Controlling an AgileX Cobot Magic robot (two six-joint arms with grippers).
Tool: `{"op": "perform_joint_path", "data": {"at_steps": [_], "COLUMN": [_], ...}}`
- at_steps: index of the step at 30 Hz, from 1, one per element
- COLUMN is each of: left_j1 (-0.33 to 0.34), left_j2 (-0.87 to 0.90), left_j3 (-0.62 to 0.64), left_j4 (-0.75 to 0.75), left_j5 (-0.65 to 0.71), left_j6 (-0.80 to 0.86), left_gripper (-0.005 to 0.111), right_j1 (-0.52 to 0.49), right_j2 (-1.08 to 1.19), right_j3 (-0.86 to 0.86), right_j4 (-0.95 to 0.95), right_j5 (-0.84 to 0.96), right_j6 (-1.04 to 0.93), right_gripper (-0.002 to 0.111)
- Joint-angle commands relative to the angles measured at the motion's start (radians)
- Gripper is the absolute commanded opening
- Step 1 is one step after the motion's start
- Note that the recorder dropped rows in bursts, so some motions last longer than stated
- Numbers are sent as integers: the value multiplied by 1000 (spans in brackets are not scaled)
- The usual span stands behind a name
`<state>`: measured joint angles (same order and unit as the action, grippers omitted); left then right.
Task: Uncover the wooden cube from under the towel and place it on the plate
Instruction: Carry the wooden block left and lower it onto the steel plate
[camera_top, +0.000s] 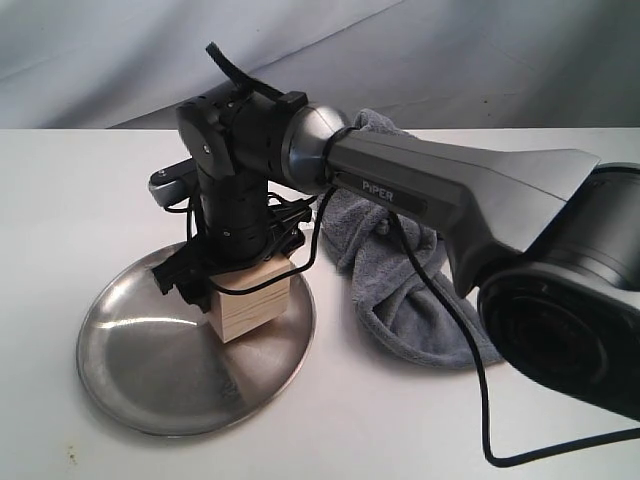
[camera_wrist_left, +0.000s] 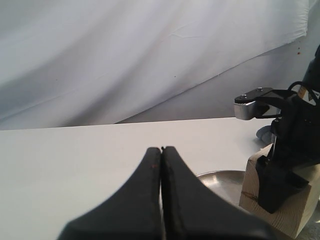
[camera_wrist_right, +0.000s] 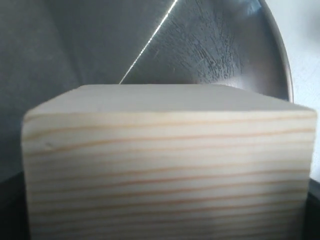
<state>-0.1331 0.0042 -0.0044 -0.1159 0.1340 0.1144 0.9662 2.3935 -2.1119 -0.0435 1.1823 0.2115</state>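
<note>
The wooden cube (camera_top: 252, 302) stands on the far right part of the steel plate (camera_top: 150, 370). My right gripper (camera_top: 240, 272) comes down over it from above and is shut on it, one black finger on each side. In the right wrist view the cube (camera_wrist_right: 165, 160) fills the picture, with the plate (camera_wrist_right: 215, 45) behind it and a finger (camera_wrist_right: 313, 210) just visible at the edge. The blue-grey towel (camera_top: 400, 270) lies crumpled on the table right of the plate. My left gripper (camera_wrist_left: 161, 149) is shut and empty, well above the table, facing the cube (camera_wrist_left: 295, 215) and the plate (camera_wrist_left: 220, 181).
The right arm's thick grey link (camera_top: 450, 190) crosses above the towel, and its black cable (camera_top: 482, 400) hangs down to the table in front. A white table (camera_top: 60, 200) carries everything, with a pale cloth backdrop (camera_top: 400, 50) behind.
</note>
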Motion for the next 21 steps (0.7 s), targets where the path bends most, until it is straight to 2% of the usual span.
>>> {"op": "perform_joint_path", "data": {"at_steps": [1, 4, 6, 9, 13, 15, 17, 21], "left_j1": [-5, -5, -5, -5, -5, -5, -5, -5], "left_j2": [-4, -4, -4, -4, -4, -4, -4, -4], "left_j3": [4, 4, 4, 4, 4, 4, 4, 4], "left_j4": [-2, -2, -2, -2, -2, -2, -2, -2], "left_j5": [-2, -2, -2, -2, -2, -2, -2, -2], "left_j6": [-3, -3, -3, -3, -3, -3, -3, -3], "left_gripper": [0, 0, 0, 0, 0, 0, 0, 0], "right_j1": [1, 1, 1, 1, 1, 1, 1, 1], "right_j2": [-12, -12, -12, -12, -12, -12, -12, -12], "right_j3": [-13, -13, -13, -13, -13, -13, -13, -13], "right_j4": [6, 8, 18, 44, 52, 52, 52, 52], "right_j5": [-1, 1, 2, 2, 2, 2, 2, 2], "right_j6": [4, 2, 2, 0, 0, 0, 0, 0], "right_gripper": [0, 1, 7, 27, 60, 70, 75, 75]}}
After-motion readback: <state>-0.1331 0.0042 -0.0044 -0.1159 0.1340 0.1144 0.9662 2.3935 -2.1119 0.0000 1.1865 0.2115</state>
